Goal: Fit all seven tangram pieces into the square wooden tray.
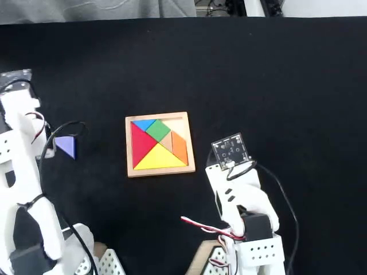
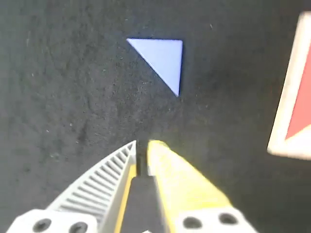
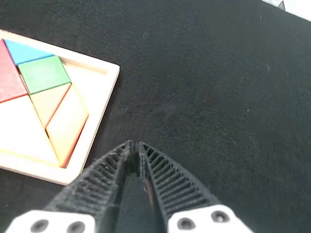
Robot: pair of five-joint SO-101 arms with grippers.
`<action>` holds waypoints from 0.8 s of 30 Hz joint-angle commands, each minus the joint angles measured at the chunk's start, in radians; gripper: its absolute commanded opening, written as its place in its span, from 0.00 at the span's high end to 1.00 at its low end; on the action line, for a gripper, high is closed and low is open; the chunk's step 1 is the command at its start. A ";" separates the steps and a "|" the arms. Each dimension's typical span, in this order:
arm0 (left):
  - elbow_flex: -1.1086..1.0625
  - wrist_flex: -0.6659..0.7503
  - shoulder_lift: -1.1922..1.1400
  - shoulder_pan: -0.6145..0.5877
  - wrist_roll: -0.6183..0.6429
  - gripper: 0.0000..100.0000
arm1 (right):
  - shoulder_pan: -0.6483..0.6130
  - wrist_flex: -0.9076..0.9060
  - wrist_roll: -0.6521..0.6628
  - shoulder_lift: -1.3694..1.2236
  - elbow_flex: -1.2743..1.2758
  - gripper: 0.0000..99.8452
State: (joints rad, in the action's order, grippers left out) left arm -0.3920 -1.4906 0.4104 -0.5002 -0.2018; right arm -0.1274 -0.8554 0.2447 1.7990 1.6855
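The square wooden tray (image 1: 129,143) lies mid-table and holds blue, green, red, yellow, orange and tan pieces, with a bare gap in its far right corner (image 1: 179,122). A purple triangle (image 1: 66,146) lies flat on the black cloth to the left of the tray. My left gripper (image 2: 142,145) is shut and holds nothing, a short way off from the purple triangle (image 2: 163,59). My right gripper (image 3: 134,145) is also shut and holds nothing. It hovers just off the tray's (image 3: 99,124) right side, over the cloth.
A black cloth covers the whole table. The left arm's white links (image 1: 20,172) stand along the left edge, and the right arm's base (image 1: 252,240) is at the near right. Open cloth lies behind and to the right of the tray.
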 commanded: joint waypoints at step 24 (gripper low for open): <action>0.051 0.328 -0.508 0.019 0.692 0.62 | 0.011 -0.017 0.084 0.070 0.001 0.99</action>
State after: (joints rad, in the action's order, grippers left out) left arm -0.4104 -1.1792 -0.0652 -0.4956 0.4780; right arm -0.1274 -0.8677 0.3184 1.7990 1.6855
